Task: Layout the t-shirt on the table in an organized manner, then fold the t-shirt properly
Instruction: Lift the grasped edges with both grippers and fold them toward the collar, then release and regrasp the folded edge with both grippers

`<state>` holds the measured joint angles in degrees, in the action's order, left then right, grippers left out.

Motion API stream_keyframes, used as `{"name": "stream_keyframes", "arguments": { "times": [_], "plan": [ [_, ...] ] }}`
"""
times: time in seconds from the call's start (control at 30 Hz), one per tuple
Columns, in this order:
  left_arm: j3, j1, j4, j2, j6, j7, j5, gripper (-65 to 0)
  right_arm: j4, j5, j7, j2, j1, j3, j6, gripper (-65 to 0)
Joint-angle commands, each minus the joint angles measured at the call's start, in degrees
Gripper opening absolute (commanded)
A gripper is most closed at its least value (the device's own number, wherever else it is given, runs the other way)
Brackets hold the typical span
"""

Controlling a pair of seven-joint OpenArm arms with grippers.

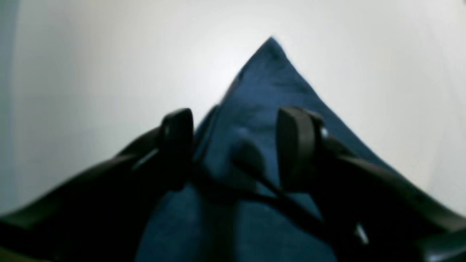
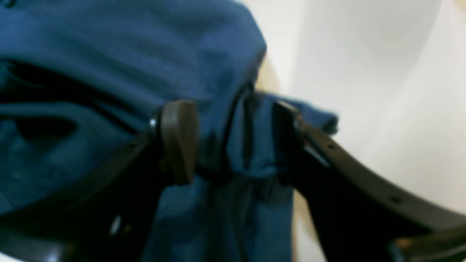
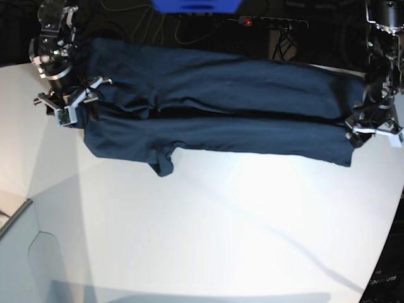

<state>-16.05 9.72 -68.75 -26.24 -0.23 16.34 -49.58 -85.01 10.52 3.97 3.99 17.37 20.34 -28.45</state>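
The dark navy t-shirt (image 3: 221, 107) lies stretched sideways across the far part of the white table (image 3: 221, 221), doubled lengthwise, with a small flap hanging toward me at its lower left. My right gripper (image 3: 72, 104) is at the shirt's left end. In the right wrist view its fingers (image 2: 178, 142) stand apart, open, with a bunch of t-shirt (image 2: 109, 43) loose between them. My left gripper (image 3: 372, 129) is at the right end. It is open in the left wrist view (image 1: 238, 145), above a pointed corner of the t-shirt (image 1: 262, 91) lying flat.
Behind the table's far edge are a blue object (image 3: 196, 5), a power strip with a red light (image 3: 271, 22) and cables. The table's curved edge (image 3: 19, 214) runs along the near left. A dark area borders the right side.
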Motion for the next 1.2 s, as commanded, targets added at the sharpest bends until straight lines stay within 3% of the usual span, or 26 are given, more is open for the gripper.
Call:
{"name": "stream_keyframes", "arguments": {
  "times": [0.0, 0.27, 0.53, 0.77, 1.17],
  "plan": [
    [-1.9, -0.3, -1.0, -1.3, -0.1, -1.4, 0.0, -28.6, -1.5, -0.6, -1.3, 0.0, 0.0, 0.2, 0.0, -29.7],
    [-2.8, -5.9, 0.0, -1.0, -0.1, -1.4, 2.4, -28.6, -3.7, -0.5, -1.1, -2.6, -0.8, 2.4, 0.0, -29.3],
    [6.7, -17.1, 10.1, -0.9, -0.1, -1.4, 11.2, -28.5, -3.4, -0.5, -1.0, -2.7, -2.1, 2.3, 0.1, -29.3],
    [12.4, -23.3, 22.4, -0.8, -0.1, -1.9, 11.1, -28.4, -3.6, -0.5, 1.6, -2.7, -3.4, 2.4, 0.1, -29.3],
    [14.6, -25.4, 23.8, 1.1, -0.1, -1.9, 11.2, -29.3, -3.7, -0.5, 1.9, -2.7, -5.4, 2.3, 0.1, -29.4]
  ]
}}
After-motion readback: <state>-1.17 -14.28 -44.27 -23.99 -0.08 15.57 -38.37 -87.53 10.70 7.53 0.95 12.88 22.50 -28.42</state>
